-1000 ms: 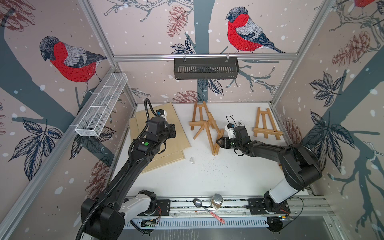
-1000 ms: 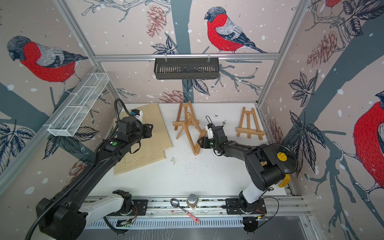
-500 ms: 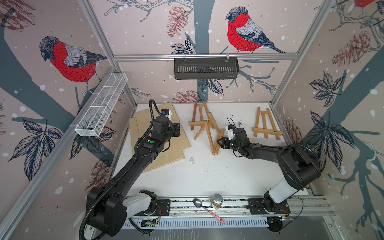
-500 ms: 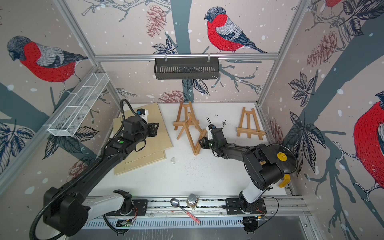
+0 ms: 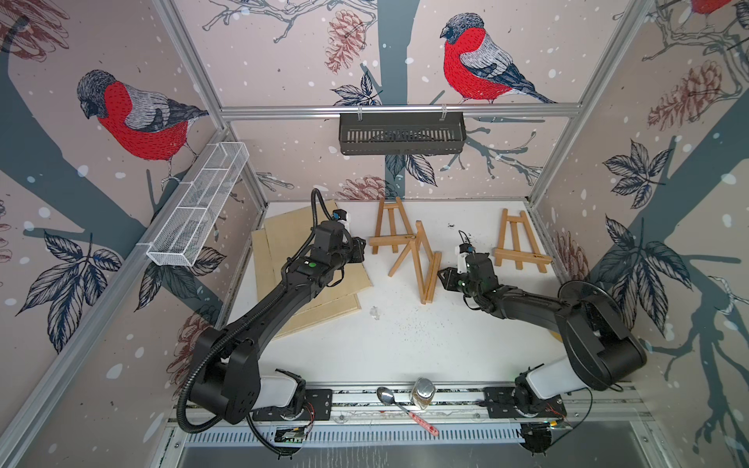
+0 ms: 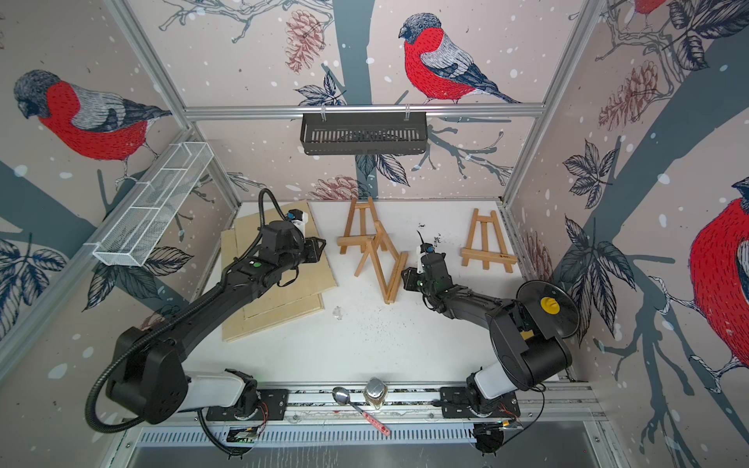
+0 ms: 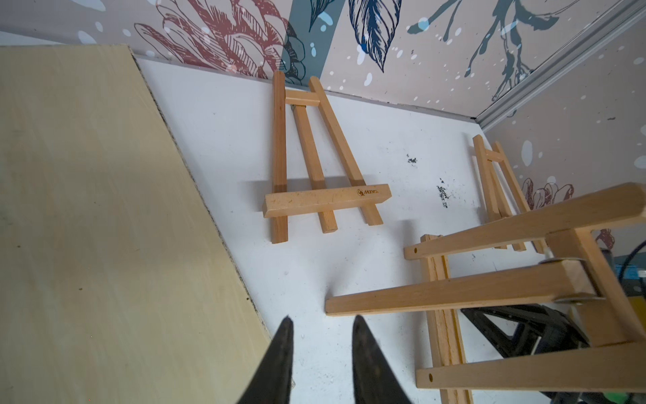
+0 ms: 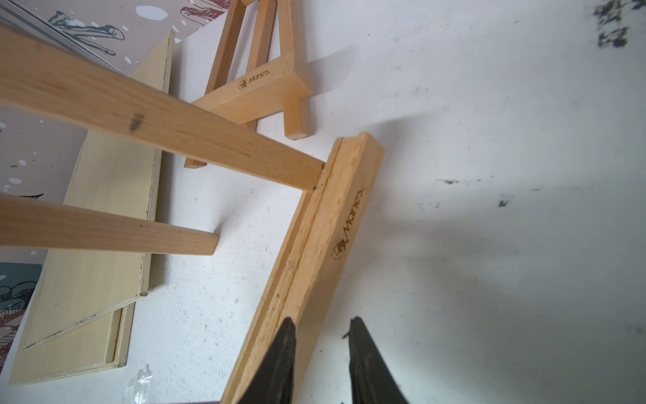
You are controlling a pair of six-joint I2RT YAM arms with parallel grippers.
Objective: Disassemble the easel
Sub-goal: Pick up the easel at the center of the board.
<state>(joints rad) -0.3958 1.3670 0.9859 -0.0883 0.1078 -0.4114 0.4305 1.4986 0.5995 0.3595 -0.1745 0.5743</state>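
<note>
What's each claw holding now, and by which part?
The left claw holds nothing. The right claw is at the ledge bar of the middle easel; a grip cannot be told.

Black basket (image 5: 401,133) hangs on metal rail (image 5: 283,108) at back wall. Above basket: big red bird (image 5: 474,69) painted on pink wall, pine cone (image 5: 344,40) beside it. Left of basket: white wire basket (image 5: 198,210) on slanted rail, second red bird (image 5: 133,117) behind it. Below basket: flat white table top (image 5: 405,344), small dark specks on it. Right of basket: wall with dark leaves (image 5: 636,174). Light soft, even.
</note>
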